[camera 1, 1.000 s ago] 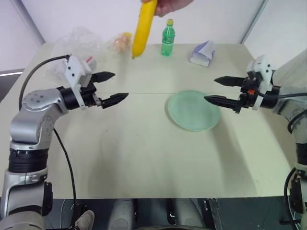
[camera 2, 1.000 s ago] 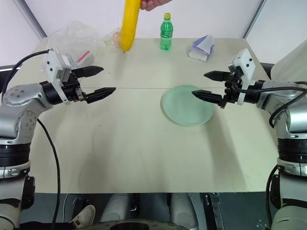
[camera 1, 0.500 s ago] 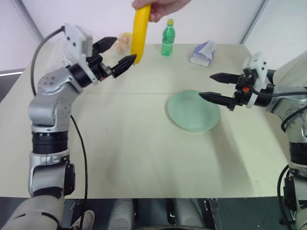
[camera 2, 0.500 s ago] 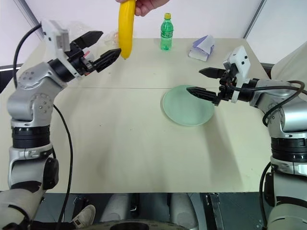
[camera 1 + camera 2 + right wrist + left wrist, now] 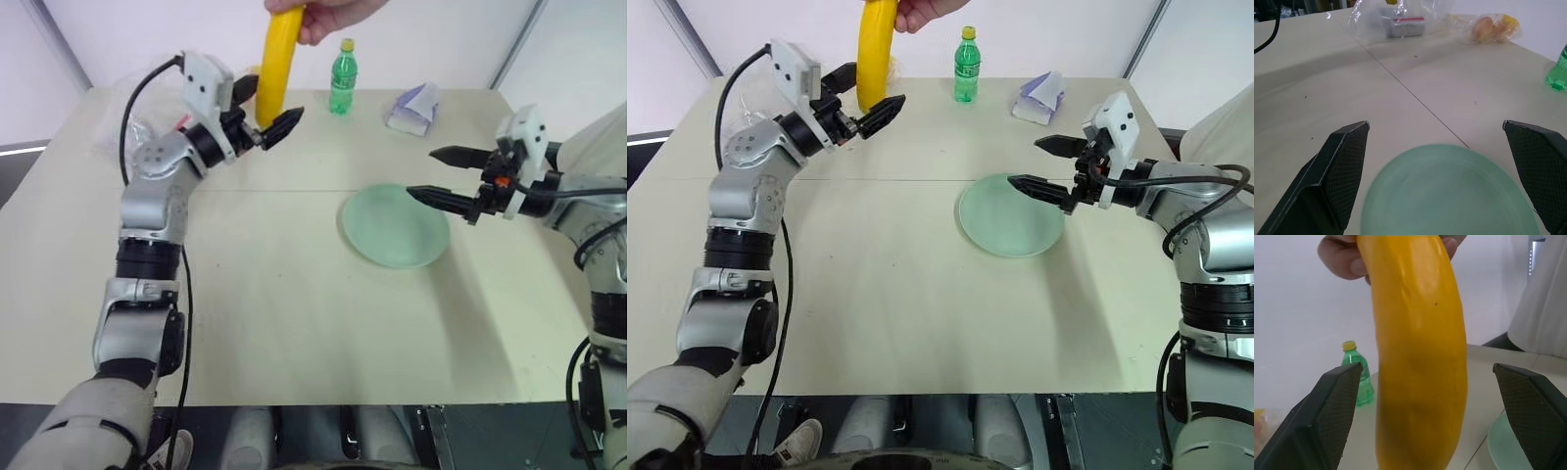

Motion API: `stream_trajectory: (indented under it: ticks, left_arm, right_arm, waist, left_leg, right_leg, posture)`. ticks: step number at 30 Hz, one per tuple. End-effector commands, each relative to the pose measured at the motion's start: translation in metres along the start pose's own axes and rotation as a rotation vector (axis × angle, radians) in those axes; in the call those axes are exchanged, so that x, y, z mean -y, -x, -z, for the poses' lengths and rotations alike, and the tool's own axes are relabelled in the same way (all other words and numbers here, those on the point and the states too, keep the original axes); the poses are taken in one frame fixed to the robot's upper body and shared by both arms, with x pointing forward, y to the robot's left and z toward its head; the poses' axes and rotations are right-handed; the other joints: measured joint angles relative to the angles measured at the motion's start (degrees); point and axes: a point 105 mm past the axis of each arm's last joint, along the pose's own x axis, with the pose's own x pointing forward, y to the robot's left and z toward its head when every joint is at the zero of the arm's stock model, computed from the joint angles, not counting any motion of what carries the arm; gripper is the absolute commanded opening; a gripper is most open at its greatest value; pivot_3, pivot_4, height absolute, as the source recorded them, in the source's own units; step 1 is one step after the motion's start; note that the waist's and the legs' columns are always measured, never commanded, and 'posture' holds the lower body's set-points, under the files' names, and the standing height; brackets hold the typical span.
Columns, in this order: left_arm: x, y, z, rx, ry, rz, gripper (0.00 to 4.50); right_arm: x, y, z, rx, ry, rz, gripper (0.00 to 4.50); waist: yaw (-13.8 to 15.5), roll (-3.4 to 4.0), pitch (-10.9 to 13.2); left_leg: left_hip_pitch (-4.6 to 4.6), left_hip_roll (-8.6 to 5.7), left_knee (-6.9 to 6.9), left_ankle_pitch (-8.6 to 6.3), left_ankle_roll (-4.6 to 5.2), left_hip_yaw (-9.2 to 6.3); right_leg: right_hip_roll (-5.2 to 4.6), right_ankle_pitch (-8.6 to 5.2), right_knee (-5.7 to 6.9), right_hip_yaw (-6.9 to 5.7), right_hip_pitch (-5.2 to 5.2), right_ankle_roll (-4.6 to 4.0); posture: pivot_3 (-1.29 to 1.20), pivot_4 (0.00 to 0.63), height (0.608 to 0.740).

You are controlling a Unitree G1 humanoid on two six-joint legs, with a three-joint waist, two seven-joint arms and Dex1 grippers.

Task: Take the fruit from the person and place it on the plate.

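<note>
Banana between open left pincer fingers

Table clutter, far edge
Green bottle upright with yellow cap; folded paper carton near it; wrapped orange fruit and clear bag with a red-labelled item lying on table.

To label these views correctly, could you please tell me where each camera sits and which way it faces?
Left and right eye: on the head, looking down over the table; both arms show.
Left wrist: looks along the open left gripper at the banana in the person's hand.
Right wrist: looks along the open right gripper over the plate.
Shared: the plate and the bottle.
</note>
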Motion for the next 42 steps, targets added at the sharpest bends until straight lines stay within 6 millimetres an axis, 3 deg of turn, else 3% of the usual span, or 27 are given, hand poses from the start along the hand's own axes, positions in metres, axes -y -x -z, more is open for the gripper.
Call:
stream_trajectory:
  ticks: [1, 4, 5, 11, 19, 24, 28, 34, 42]
  left_arm:
    - [-0.003, -0.005, -0.017, 0.054, -0.044, -0.002, 3.15]
    - [-0.003, -0.006, -0.016, 0.054, -0.046, 0.004, 1.6]
    - [-0.002, -0.005, -0.016, 0.053, -0.045, 0.006, 1.48]
    - [0.01, -0.01, -0.011, 0.038, -0.009, 0.053, 1.48]
    - [0.072, -0.049, 0.015, -0.039, 0.278, 0.212, 1.48]
    - [0.111, -0.086, 0.029, -0.097, 0.599, 0.221, 1.48]
    - [0.132, -0.102, 0.048, -0.206, 0.837, 0.169, 1.48]
    - [0.164, -0.108, 0.068, -0.356, 1.082, 0.138, 1.48]
    - [0.2, -0.096, 0.089, -0.495, 1.163, 0.171, 1.48]
  right_arm:
    - [0.0, 0.006, -0.015, 0.048, 0.054, 0.018, 4.5]
    - [0.0, 0.007, -0.014, 0.045, 0.055, 0.023, 4.5]
    - [0.0, 0.007, -0.014, 0.043, 0.056, 0.024, 4.5]
    - [-0.001, 0.017, -0.013, -0.002, 0.085, 0.036, 4.5]
    - [-0.006, 0.041, -0.006, -0.088, 0.116, 0.088, 4.5]
    - [-0.01, 0.051, -0.001, -0.107, 0.11, 0.136, 4.5]
    - [-0.016, 0.057, 0.0, -0.113, 0.107, 0.16, 4.5]
    - [-0.02, 0.062, 0.0, -0.115, 0.104, 0.195, 4.5]
    - [-0.023, 0.063, 0.001, -0.122, 0.105, 0.215, 4.5]
  waist:
    - [-0.02, 0.0, 0.0]
    - [-0.05, 0.0, 0.0]
    - [-0.04, 0.0, 0.0]
    - [0.14, 0.0, 0.0]
    - [1.24, -0.02, 0.01]
    - [1.25, -0.04, 0.02]
    - [0.94, -0.05, 0.03]
    - [0.69, -0.04, 0.03]
    - [1.11, -0.04, 0.03]
  left_leg:
    - [0.0, 0.0, 0.0, 0.0, 0.0, 0.0]
    - [0.0, 0.0, 0.0, 0.0, 0.0, -0.01]
    - [0.0, 0.0, 0.0, 0.0, 0.0, 0.0]
    - [-0.01, 0.0, 0.0, 0.0, 0.0, 0.0]
    - [-0.05, -0.04, 0.07, 0.0, 0.0, -0.01]
    - [-0.05, -0.04, 0.07, 0.0, 0.0, -0.06]
    - [-0.02, -0.06, 0.06, -0.02, 0.04, -0.1]
    - [0.0, -0.05, 0.01, -0.03, 0.05, -0.17]
    - [-0.01, -0.06, 0.02, -0.03, 0.04, -0.16]
  right_leg:
    - [0.0, 0.0, 0.0, 0.0, 0.0, 0.0]
    - [0.0, 0.0, 0.0, 0.0, -0.01, 0.0]
    - [0.0, 0.0, 0.0, 0.0, 0.0, 0.0]
    - [0.0, 0.0, 0.0, 0.0, 0.0, 0.0]
    - [-0.03, 0.0, -0.02, 0.0, 0.03, 0.02]
    - [0.0, 0.0, -0.01, -0.01, 0.03, 0.02]
    - [0.01, -0.01, -0.03, 0.0, 0.03, 0.03]
    - [0.07, -0.01, -0.01, 0.0, 0.01, 0.03]
    - [0.06, -0.01, -0.03, 0.0, 0.01, 0.03]
  posture:
    - [0.0, 0.15, 0.731]
    - [0.0, 0.15, 0.731]
    - [0.0, 0.15, 0.731]
    - [0.0, 0.15, 0.731]
    - [0.0, 0.15, 0.731]
    - [0.0, 0.15, 0.731]
    - [0.0, 0.15, 0.731]
    - [0.0, 0.15, 0.731]
    - [0.0, 0.15, 0.731]
